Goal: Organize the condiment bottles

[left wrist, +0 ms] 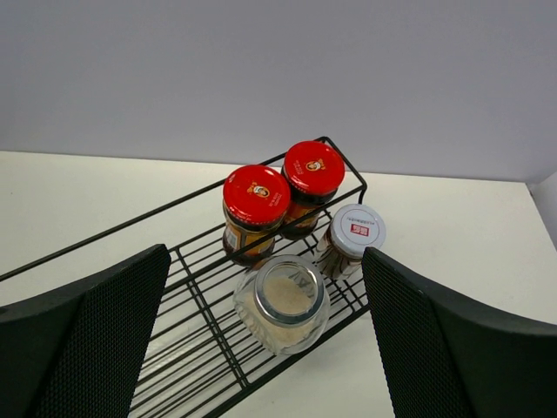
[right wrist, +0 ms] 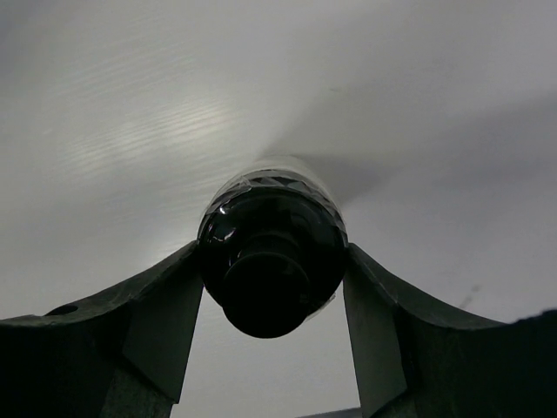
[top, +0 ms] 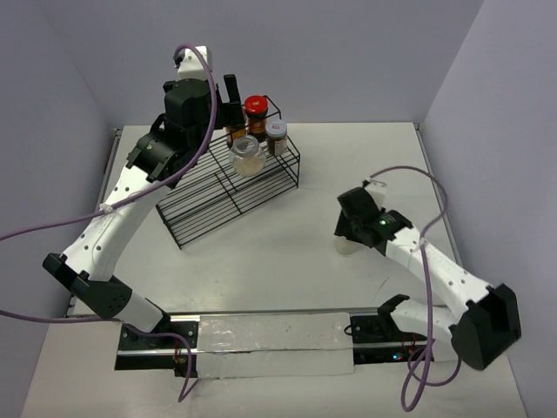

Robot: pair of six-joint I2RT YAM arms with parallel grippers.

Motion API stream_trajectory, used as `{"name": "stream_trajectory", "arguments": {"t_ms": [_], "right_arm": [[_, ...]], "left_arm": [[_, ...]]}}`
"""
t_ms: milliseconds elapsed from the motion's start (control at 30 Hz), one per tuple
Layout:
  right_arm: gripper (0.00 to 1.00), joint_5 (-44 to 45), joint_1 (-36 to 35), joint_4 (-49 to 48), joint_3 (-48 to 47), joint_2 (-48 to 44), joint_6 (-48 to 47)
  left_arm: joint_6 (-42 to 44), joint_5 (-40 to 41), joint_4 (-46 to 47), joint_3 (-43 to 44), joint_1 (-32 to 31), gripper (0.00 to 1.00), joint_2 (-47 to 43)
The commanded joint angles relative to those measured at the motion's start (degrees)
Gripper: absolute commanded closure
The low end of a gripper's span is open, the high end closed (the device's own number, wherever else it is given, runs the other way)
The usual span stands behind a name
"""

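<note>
Right gripper [right wrist: 274, 279] is clamped on the black-lidded jar [right wrist: 270, 218], whitish body, being carried well apart from the rack [top: 226, 205]; likely a pickup to join the rest. Left gripper [left wrist: 265, 261] hangs open above the rack's far end, where the red-lidded jars [left wrist: 256, 196] [left wrist: 313, 168], grey-lidded jar [left wrist: 357, 231] and clear pale jar [left wrist: 283, 300] cluster.

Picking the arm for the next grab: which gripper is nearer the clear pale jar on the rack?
Left. The left gripper hovers open close by the clear pale jar; the right gripper is across the table, shut on the black-lidded jar.
</note>
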State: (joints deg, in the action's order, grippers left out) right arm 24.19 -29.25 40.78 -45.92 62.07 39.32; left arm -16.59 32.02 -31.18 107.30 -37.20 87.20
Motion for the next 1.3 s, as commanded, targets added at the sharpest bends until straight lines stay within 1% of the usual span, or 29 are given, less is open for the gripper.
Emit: {"name": "stream_trajectory", "arguments": {"t_ms": [0,67,167,267,333,367,400,433,467,500,600,667,833,900,933,967,1000,1067,1100,1167,1267], "right_arm": [[0.59,3.0,-11.2,-1.9,-10.9,7.9,1.7],[0.59,4.7,-16.0,-1.1,-14.4,12.9,1.5],[0.58,3.5,-18.8,-1.9,-16.7,17.0,0.5],[0.58,3.2,-21.1,-2.6,-17.9,20.3,0.0],[0.55,3.0,-22.1,-3.1,-18.4,22.5,-0.2],[0.51,2.7,-22.3,-3.2,-18.5,23.3,-0.3],[0.39,2.7,-22.4,-3.2,-18.5,23.7,-0.4],[0.25,2.6,-22.5,-3.1,-18.5,23.8,-0.4],[0.07,2.6,-22.6,-3.0,-18.4,23.7,-0.4],[0.01,2.7,-22.7,-2.9,-18.2,23.1,-0.4],[0.00,3.3,-22.6,-1.9,-18.6,20.2,-0.5],[0.00,3.9,-22.6,-0.1,-20.3,17.5,-0.5],[0.00,9.1,-22.0,4.9,-24.4,9.5,-1.0],[0.00,13.5,-18.5,9.1,-25.2,4.0,-1.0],[0.00,13.9,-16.4,9.6,-25.0,1.9,-1.5],[0.00,13.4,-13.8,9.5,-24.0,-0.7,-2.2],[0.00,11.5,-10.2,8.5,-21.8,-5.1,-3.7],[0.00,8.6,-2.1,6.2,-18.4,-9.6,-7.0],[0.00,6.1,0.8,5.7,-17.7,-10.5,-8.0],[0.00,4.5,7.4,6.0,-16.6,-11.2,-10.0],[0.00,2.7,10.7,5.5,-15.1,-11.9,-11.1]], "left_arm": [[-0.9,2.1,-0.1,-0.5,-0.5,0.01,-1.7],[-0.9,3.3,0.1,-1.6,-0.5,0.01,-2.9],[-0.6,3.8,1.2,-2.8,-0.5,0.00,-4.4],[-0.8,4.1,0.2,-2.5,-0.5,0.01,-4.5],[-1.2,4.4,-0.4,-2.1,-0.5,0.00,-4.2],[-1.4,4.1,-0.6,-2.1,-0.6,0.00,-4.2],[-1.9,3.5,-2.0,-1.6,-0.5,0.01,-3.9],[-2.3,2.8,-3.5,-0.4,-0.5,0.01,-3.5],[-2.6,1.8,-5.1,1.5,-0.6,0.00,-2.9],[-2.8,1.2,-6.5,3.0,-0.7,0.00,-2.2],[-3.5,0.4,-10.9,6.6,-1.6,0.01,0.3],[-3.9,0.7,-13.0,7.5,-2.4,0.00,1.3],[-6.3,0.2,-15.8,5.0,-4.5,0.01,2.4],[-7.8,0.3,-17.6,2.0,-6.1,0.02,2.3],[-8.8,0.4,-18.1,0.8,-6.9,0.02,2.2],[-10.6,0.5,-18.9,-0.6,-8.4,0.03,2.1],[-12.0,0.6,-19.8,-1.4,-9.9,0.03,2.0],[-14.8,1.1,-21.4,-3.1,-13.9,0.03,2.3],[-16.0,1.2,-21.9,-3.5,-15.7,0.03,2.6],[-19.0,1.4,-23.2,-5.2,-20.6,0.02,3.7],[-21.9,1.1,-23.5,-7.3,-24.0,0.00,5.9]]}}
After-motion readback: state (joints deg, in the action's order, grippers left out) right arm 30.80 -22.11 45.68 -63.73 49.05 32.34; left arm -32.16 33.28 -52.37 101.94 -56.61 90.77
